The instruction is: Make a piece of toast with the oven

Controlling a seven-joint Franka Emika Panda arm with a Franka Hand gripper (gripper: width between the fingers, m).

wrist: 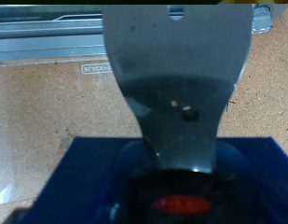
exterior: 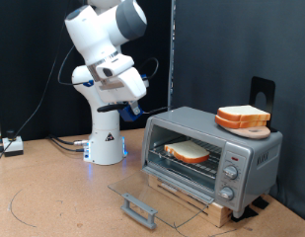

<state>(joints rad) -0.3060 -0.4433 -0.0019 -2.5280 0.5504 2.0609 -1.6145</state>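
Observation:
The oven point(exterior: 253, 158) stands at the exterior view's right on a wooden board, its glass door point(exterior: 157, 193) folded down flat with the grey bar handle point(exterior: 140, 209) at the front. The piece of toast point(exterior: 189, 151) lies flat on the wire rack inside. My gripper point(exterior: 134, 112) hangs in the air to the left of the oven, higher than the open door and holding a spatula. In the wrist view a wide grey blade-like part point(wrist: 176, 84) fills the middle over a blue base. A silver strip of the oven point(wrist: 50, 37) shows behind it.
A stack of like slices point(exterior: 243, 118) rests on the oven's top. A black stand point(exterior: 263, 94) rises behind it. The robot's white base point(exterior: 106, 143) is on the brown tabletop with cables point(exterior: 63, 143) and a small box point(exterior: 12, 146) at the left.

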